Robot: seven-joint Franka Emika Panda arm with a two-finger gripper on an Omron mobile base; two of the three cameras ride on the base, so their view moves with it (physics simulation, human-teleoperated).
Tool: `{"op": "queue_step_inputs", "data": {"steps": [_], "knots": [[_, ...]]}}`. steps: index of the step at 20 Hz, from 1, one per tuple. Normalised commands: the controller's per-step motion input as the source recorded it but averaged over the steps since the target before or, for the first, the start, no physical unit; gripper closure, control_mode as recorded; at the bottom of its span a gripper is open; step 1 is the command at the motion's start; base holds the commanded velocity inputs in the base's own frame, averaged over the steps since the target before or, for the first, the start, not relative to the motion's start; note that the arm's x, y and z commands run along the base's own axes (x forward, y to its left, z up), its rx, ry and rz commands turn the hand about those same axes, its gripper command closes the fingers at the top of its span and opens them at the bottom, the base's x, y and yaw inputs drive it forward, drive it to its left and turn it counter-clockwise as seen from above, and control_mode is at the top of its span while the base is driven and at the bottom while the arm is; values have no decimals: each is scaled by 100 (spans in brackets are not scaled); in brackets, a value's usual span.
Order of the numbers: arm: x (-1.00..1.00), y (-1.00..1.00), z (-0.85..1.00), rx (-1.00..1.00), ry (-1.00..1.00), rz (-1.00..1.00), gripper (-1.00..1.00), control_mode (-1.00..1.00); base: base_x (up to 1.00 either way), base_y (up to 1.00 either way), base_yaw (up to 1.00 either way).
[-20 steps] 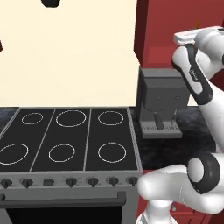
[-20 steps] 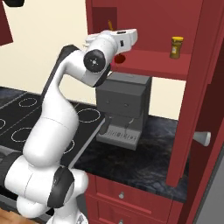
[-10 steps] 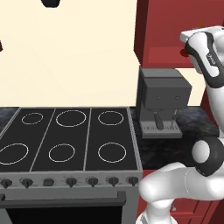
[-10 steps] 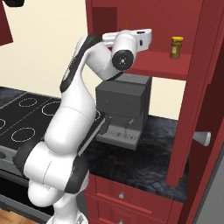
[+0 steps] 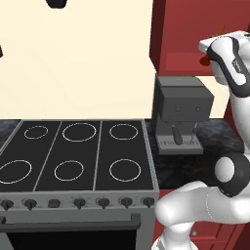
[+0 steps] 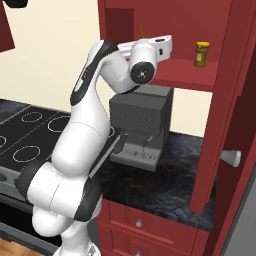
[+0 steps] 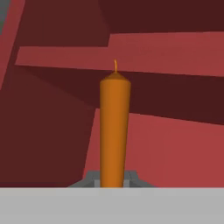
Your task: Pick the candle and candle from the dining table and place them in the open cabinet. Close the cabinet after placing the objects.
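Note:
In the hand view my gripper (image 7: 112, 181) is shut on the thin orange taper candle (image 7: 114, 127), which stands upright between the fingertips with its wick on top. Behind it lies the dark red inside of the open cabinet (image 7: 175, 144) with its shelf. The right base view has the arm's hand raised level with the cabinet shelf (image 6: 185, 80), the taper's tip (image 6: 142, 32) poking up behind it. The squat tan-yellow jar candle (image 6: 202, 54) stands on that shelf, to the right of the hand. The cabinet door (image 6: 239, 125) hangs open at the right. The dining table is out of view.
A grey coffee machine (image 5: 180, 114) (image 6: 140, 125) sits on the black counter (image 6: 170, 175) directly under the cabinet. A black stove (image 5: 73, 156) with several ring burners is to the left. Red drawers (image 6: 140, 222) lie below the counter.
The arm has swung rightward toward the cabinet opening, carrying the taper candle at shelf height. The jar candle on the shelf has not moved.

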Motion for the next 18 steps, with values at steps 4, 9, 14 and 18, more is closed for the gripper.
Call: {"op": "queue_step_inputs", "data": {"steps": [4,9,14,18], "knots": [[17,19,-40,-15,0,0,100,-100,0,0,0],[28,6,-34,-11,0,0,100,-100,0,0,0],[5,0,-2,-1,0,0,100,-100,0,0,0],[18,0,14,2,0,-3,100,-100,0,0,0]]}}
